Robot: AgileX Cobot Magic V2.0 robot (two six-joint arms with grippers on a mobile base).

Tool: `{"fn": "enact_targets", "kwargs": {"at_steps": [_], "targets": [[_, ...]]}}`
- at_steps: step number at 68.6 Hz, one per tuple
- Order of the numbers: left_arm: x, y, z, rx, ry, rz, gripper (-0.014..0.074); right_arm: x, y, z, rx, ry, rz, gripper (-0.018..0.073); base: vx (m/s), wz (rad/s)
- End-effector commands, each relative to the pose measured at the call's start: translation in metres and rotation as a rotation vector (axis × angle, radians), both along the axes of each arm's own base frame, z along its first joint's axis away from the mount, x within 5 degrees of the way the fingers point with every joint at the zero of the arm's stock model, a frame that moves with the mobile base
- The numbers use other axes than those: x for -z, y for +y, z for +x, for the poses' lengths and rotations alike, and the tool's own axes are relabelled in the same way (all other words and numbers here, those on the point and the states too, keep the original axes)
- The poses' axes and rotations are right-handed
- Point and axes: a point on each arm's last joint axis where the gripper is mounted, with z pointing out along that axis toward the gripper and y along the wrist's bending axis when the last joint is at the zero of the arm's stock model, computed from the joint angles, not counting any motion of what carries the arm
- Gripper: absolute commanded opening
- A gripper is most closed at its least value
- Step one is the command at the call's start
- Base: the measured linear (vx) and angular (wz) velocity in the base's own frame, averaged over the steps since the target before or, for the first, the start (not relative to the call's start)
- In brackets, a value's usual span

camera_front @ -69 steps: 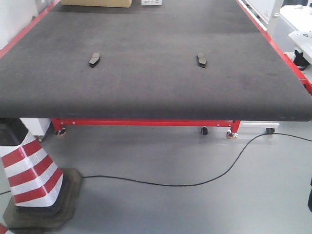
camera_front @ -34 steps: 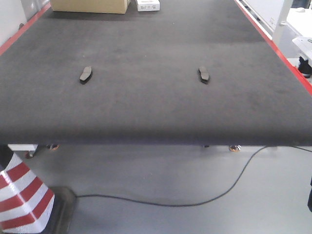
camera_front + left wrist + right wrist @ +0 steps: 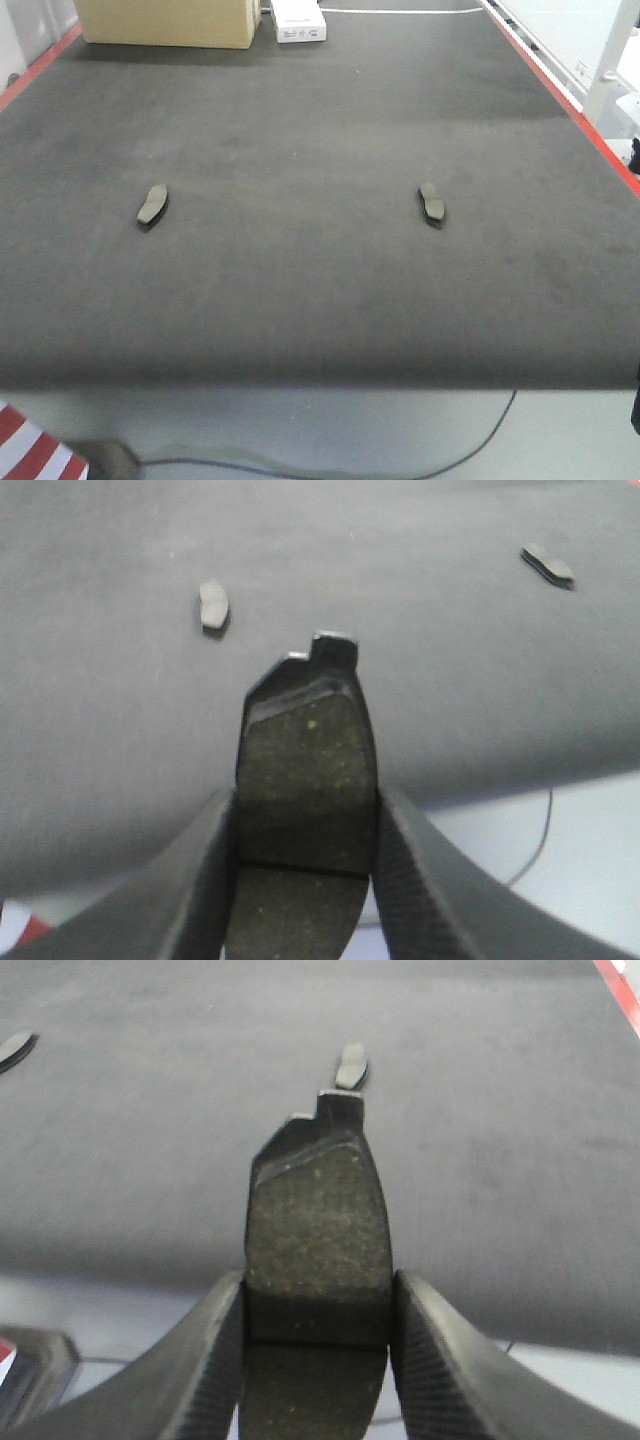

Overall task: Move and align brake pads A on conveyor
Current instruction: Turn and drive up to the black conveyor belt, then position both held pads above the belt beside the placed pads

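Each gripper clamps a brake pad above the conveyor's near edge

The left gripper has its jaws closed on the sides of a brake pad, and the right gripper grips another pad likewise. Farther out, two pads lie flat on the dark conveyor belt, one left, one right, well apart. Beyond stand a cardboard box and a white box

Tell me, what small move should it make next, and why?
Probably carry both arms forward over the conveyor. The left gripper and right gripper each clamp a brake pad, seemingly near the belt's front edge, while two pads already lie farther in.
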Motion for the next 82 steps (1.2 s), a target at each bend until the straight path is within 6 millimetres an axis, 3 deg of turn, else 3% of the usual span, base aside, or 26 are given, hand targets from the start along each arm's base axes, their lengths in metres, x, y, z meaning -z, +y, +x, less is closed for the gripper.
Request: {"fn": "enact_targets", "kwargs": {"at_steps": [1,82], "targets": [[-0.0158,-0.003,0.0026,0.025,-0.1,-0.03,-0.0006,-0.0183,-0.0002,0.0032,0.003,-0.124,0.006,-0.0004,0.35,-0.02],[-0.0158,-0.003,0.0026,0.025,-0.1,-0.03,-0.0006,-0.0183,-0.0002,0.0032,0.003,-0.124,0.006,-0.0004,0.24,0.01]]}}
